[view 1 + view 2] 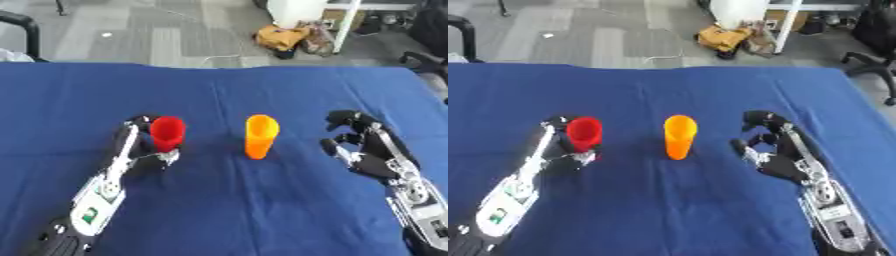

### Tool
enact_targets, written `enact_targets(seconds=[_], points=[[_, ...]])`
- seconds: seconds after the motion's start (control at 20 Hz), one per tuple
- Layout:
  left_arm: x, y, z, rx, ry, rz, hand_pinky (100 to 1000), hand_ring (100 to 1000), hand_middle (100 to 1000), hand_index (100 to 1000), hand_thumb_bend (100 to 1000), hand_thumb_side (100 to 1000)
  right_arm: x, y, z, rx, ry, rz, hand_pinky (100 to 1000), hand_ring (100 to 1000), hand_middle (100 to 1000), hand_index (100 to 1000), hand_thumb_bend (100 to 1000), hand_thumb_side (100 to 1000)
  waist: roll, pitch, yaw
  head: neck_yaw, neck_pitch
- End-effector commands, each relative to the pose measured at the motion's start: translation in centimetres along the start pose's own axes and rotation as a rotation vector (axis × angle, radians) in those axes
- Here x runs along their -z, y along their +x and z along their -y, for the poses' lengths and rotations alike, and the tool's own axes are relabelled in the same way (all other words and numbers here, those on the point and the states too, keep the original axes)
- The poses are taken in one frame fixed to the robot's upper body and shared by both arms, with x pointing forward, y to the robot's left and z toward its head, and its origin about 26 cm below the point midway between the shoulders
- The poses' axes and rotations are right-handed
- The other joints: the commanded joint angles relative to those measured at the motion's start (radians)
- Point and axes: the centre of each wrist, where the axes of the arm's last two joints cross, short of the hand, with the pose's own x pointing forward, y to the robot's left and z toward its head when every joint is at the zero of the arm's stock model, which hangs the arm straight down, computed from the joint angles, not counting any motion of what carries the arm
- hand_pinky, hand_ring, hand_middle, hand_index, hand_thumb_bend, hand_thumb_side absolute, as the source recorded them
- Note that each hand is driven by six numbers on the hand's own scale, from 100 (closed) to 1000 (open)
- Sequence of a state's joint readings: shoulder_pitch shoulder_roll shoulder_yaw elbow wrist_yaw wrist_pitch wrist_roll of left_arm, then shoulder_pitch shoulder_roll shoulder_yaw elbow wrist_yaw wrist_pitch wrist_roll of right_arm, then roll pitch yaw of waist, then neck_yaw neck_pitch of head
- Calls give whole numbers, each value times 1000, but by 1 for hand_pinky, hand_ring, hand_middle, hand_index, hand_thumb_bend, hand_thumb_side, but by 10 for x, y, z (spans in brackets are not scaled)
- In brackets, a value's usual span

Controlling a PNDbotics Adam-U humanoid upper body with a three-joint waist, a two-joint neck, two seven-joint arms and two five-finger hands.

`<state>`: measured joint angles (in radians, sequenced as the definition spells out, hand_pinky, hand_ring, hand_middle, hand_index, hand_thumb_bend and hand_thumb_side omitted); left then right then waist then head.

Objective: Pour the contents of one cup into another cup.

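- Our left hand (140, 145) has its fingers curled round the red cup (167, 133), which stands upright on the blue bench (224, 210).
- Our right hand (776, 150) waits open, fingers relaxed, just right of the orange cup (679, 136), not touching it.
- We judge the grasp not yet made; lifting and pouring remain.

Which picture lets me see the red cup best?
The left eye view: the red cup sits nearer the middle there, its open mouth facing us, with the left hand curled round it. The right eye view shows nearly the same, only further left. The orange cup stands free.
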<state>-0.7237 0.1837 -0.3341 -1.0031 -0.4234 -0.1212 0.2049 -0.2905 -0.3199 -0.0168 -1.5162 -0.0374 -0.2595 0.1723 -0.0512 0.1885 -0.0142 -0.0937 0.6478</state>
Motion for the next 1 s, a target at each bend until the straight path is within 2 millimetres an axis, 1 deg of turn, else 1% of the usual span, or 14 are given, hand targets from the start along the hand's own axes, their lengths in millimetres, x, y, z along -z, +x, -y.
enact_targets(seconds=[0.05,0.1,0.15,0.3,0.4,0.5,0.55,0.7,0.75,0.8,1.0], points=[[8,8,-5,5,-7,32,484,640,676,803,575,402,5,6,5,-16,7,26,504,854,564,779,501,327,0,-11,-4,2,-10],[8,8,-4,4,-12,34,483,635,671,801,601,398,5,6,4,-16,8,26,504,853,563,779,501,327,0,-10,-4,1,-10],[8,8,-4,4,-17,38,482,630,666,800,569,400,5,6,4,-16,8,27,504,854,563,779,501,327,-1,-10,-4,1,-11],[9,8,-3,-1,-33,47,470,615,648,797,559,393,6,6,4,-16,9,28,504,854,563,779,501,328,-3,-9,-4,2,-13],[10,8,-2,-4,-44,54,444,588,619,790,520,369,6,6,4,-16,9,29,504,854,563,779,501,328,-5,-9,-4,2,-15],[10,8,-1,-9,-47,58,376,528,560,775,443,321,6,6,4,-16,9,29,504,854,562,779,501,328,-6,-9,-4,3,-16],[10,8,0,-12,-45,60,327,489,519,759,349,268,6,6,4,-16,9,29,504,854,562,779,501,328,-6,-9,-4,3,-16],[10,8,0,-16,-39,63,327,489,519,759,349,268,6,6,4,-15,9,30,504,854,562,779,501,328,-6,-9,-4,2,-17],[10,8,0,-19,-35,64,248,423,450,727,152,198,6,6,4,-15,9,30,504,853,562,779,501,329,-6,-9,-3,2,-17],[10,8,-1,-37,-13,65,220,396,418,715,100,176,6,6,5,-16,8,29,503,852,562,779,501,328,-5,-10,-1,1,-16],[6,10,-7,-105,75,81,176,358,377,695,100,142,6,5,7,-19,4,24,500,845,561,779,500,320,-1,-14,6,-2,-14]])
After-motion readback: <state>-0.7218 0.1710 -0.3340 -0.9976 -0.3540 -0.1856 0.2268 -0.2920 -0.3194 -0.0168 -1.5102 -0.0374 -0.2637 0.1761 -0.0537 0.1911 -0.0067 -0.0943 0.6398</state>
